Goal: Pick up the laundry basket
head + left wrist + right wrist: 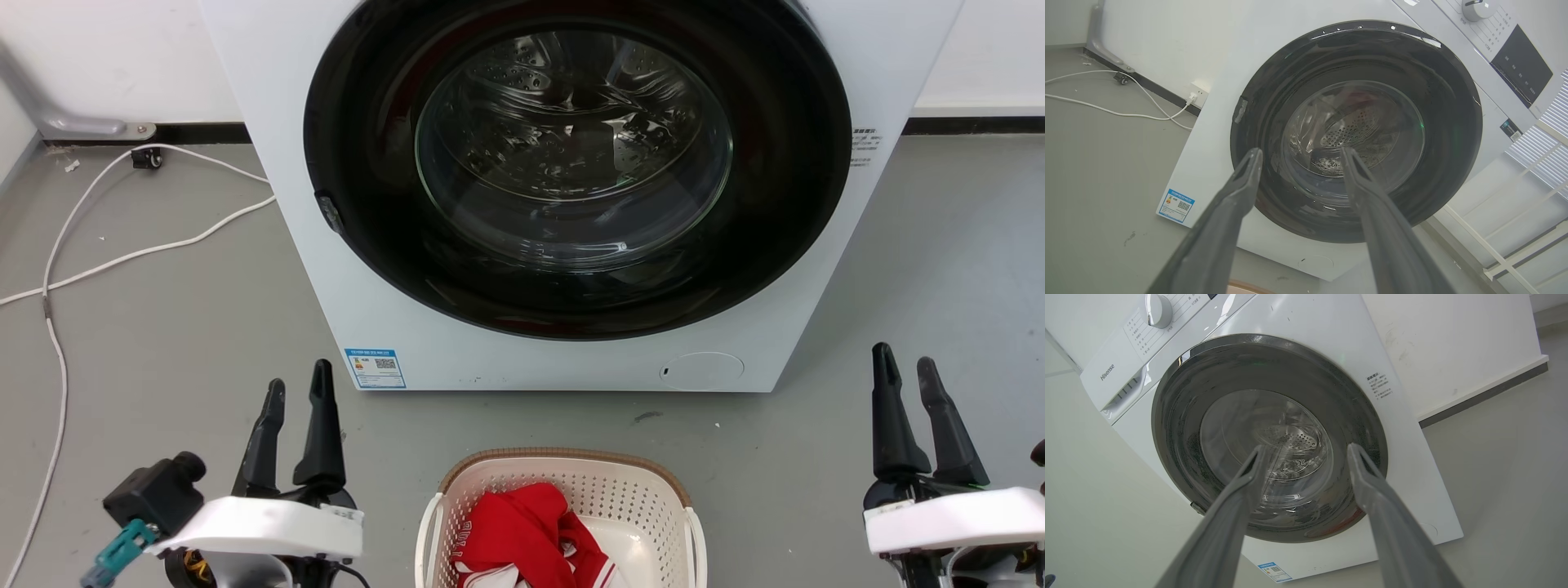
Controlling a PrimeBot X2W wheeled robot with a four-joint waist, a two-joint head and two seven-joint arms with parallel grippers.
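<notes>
Grey, smooth floor runs back to a white wall in the head view, with a thin white cable looping across it at the left. On it stands a boxy white front-loading washing machine, its round, glossy black door shut over a perforated steel drum. Just before it, at bottom centre, sits the laundry basket: cream-white perforated plastic, rounded-rectangular, with a brown woven-look rim. A crumpled red-and-white garment lies inside. The left gripper and right gripper stand well apart on either side of the basket, touching nothing.

In the left wrist view, the left fingers are parted and empty, pointing at the door glass.

In the right wrist view, the right fingers are likewise parted and hold nothing, aimed at the same door below a round white dial.
</notes>
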